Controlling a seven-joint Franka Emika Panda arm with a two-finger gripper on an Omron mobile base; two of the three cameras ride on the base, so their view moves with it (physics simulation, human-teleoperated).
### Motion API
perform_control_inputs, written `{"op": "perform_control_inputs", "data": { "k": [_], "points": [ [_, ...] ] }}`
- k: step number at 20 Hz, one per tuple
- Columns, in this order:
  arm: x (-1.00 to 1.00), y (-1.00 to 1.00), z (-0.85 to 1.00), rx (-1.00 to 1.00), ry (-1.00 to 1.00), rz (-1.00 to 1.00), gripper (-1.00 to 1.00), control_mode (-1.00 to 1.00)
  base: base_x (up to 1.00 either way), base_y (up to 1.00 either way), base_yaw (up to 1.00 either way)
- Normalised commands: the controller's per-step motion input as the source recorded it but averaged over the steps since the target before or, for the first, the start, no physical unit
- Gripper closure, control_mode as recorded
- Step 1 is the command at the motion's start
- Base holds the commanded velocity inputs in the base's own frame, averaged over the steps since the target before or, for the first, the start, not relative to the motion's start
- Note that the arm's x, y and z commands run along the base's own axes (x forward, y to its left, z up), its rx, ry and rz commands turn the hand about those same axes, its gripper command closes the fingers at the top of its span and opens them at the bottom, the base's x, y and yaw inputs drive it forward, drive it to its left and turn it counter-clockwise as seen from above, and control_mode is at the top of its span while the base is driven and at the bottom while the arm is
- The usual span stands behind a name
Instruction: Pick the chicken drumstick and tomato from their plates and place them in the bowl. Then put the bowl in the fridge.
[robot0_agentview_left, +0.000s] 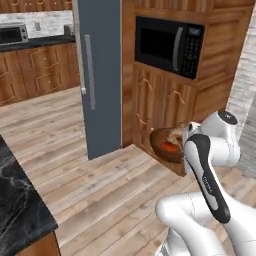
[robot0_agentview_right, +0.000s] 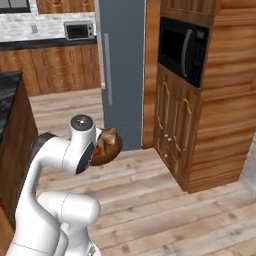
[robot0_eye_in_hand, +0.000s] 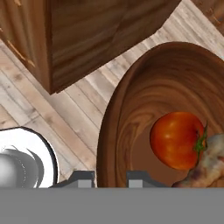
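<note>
- The gripper (robot0_eye_in_hand: 107, 178) is clamped narrow on the near rim of the round, deep reddish-brown wooden bowl (robot0_eye_in_hand: 127, 109), with 1 dark fingertip outside the wall and 1 inside.
- The bowl hangs in the air above the plank floor (robot0_agentview_left: 110, 190), carried in front of the white arm (robot0_agentview_left: 210, 165).
- Inside the bowl lie the small round red-orange tomato (robot0_eye_in_hand: 177, 140) and, touching it, the golden-brown chicken drumstick (robot0_eye_in_hand: 210, 164).
- The tall slate-grey fridge (robot0_agentview_left: 102, 75), with its long grey handle (robot0_agentview_left: 90, 65), stands beyond, its door open.
- Wooden cabinets (robot0_agentview_right: 175, 125) hold a black microwave (robot0_agentview_left: 167, 45) just right of the fridge.
</note>
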Motion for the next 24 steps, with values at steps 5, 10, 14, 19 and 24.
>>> {"op": "perform_control_inputs", "data": {
  "k": [5,10,14,19,24],
  "points": [
    [0.0,0.0,0.0,0.0,0.0,0.0,1.0,1.0,0.47,-0.02,0.71],
    [0.0,0.0,0.0,0.0,0.0,0.0,1.0,1.0,0.78,-0.08,0.4],
    [0.0,0.0,0.0,0.0,0.0,0.0,1.0,1.0,0.93,-0.35,0.05],
    [0.0,0.0,0.0,0.0,0.0,0.0,1.0,1.0,0.93,-0.32,0.01],
    [0.0,0.0,0.0,0.0,0.0,0.0,1.0,1.0,0.46,0.05,0.21]
  ]
}}
